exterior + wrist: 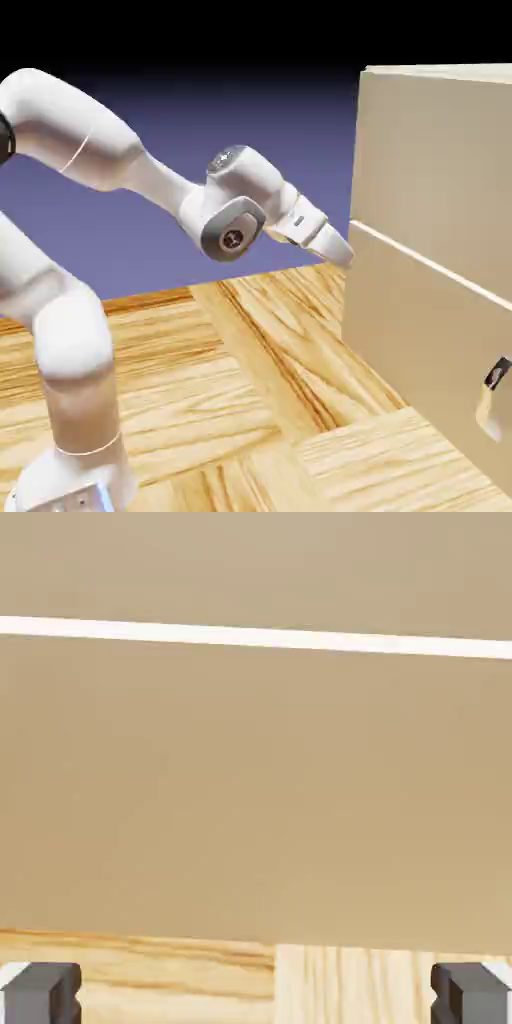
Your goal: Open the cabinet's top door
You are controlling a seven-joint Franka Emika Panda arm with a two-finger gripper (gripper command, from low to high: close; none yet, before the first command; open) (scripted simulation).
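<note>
Pale wood-grain floor [230,370] in bold streaks runs under a smooth white rounded arm [75,340]. The gripper's [256,994] grey blocky fingertips are spread wide. Beyond them stands the boxy matte beige cabinet [400,320], its flat top door [430,170] above a thin white seam [430,262].

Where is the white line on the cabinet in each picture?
Exterior view: the white seam slopes down across the cabinet, from its left edge to the picture's right edge.
Hand view: it crosses the upper part, nearly level.
Shared landmark: the wooden floor below the cabinet.
</note>
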